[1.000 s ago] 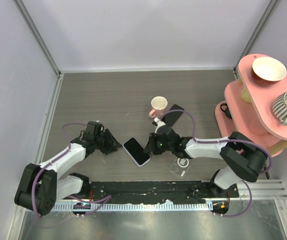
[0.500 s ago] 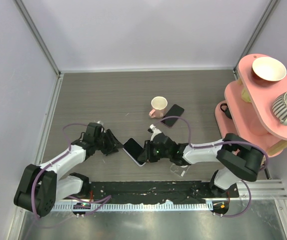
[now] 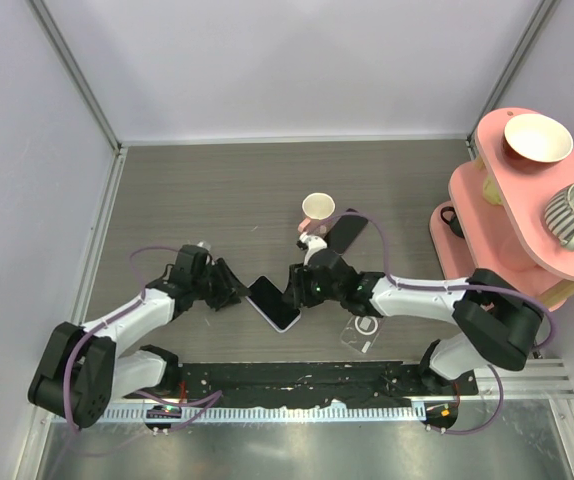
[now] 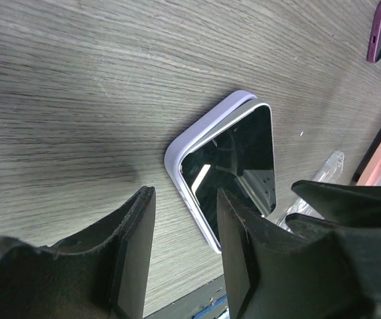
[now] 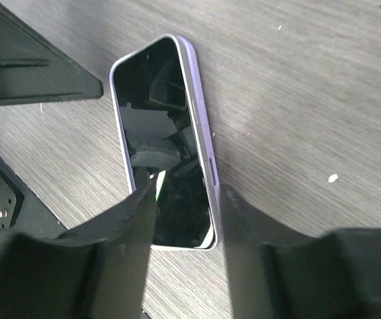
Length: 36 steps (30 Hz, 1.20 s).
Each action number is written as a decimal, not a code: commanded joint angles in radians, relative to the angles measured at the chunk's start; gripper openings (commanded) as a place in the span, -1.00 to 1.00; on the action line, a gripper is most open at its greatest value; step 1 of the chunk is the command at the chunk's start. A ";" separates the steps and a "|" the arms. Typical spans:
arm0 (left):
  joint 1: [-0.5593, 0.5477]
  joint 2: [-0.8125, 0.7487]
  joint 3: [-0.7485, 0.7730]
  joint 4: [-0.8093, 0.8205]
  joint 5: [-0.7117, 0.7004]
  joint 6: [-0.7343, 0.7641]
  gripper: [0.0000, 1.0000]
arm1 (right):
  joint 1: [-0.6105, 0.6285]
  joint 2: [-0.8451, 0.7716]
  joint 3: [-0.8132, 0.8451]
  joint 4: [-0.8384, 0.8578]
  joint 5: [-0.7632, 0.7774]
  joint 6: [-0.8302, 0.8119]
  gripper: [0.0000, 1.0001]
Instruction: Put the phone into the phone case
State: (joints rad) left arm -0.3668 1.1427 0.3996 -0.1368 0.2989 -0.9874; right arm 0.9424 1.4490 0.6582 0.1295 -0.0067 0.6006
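Between the left end effector (image 3: pixel 235 293) and right end effector (image 3: pixel 292 288), both parted, the phone (image 3: pixel 275 303) lies in its case (image 5: pixel 202 126).

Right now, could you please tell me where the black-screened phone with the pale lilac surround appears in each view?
Top external: black-screened phone, low centre, beside the left gripper.
Left wrist: centre-right, just beyond that gripper.
Right wrist: centre.
Shared landmark: that left gripper off the phone's corner; it is the black wedge upper left in the right wrist view.
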 commanded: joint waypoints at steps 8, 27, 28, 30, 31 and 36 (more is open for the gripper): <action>-0.012 0.057 0.034 -0.004 -0.033 0.029 -0.13 | 0.025 0.062 -0.041 0.125 -0.101 0.024 -0.45; -0.017 0.032 0.016 0.017 -0.030 -0.014 -0.18 | 0.041 -0.058 0.020 -0.044 0.111 -0.054 0.21; -0.017 0.029 0.015 0.019 -0.032 -0.022 -0.18 | 0.035 -0.049 0.021 -0.044 0.102 -0.062 0.24; -0.017 0.029 0.010 0.029 -0.035 -0.028 -0.18 | 0.029 -0.016 0.026 -0.044 0.076 -0.084 0.26; -0.018 0.034 0.008 0.034 -0.035 -0.028 -0.19 | 0.029 -0.007 0.027 -0.039 0.065 -0.088 0.25; -0.018 0.065 0.012 0.045 -0.021 -0.039 -0.21 | 0.029 0.047 0.015 0.002 -0.017 -0.081 0.04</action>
State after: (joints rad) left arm -0.3798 1.1912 0.4141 -0.1303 0.2737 -1.0145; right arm 0.9668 1.4658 0.6533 0.1040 0.0387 0.5446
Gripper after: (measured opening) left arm 0.400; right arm 0.560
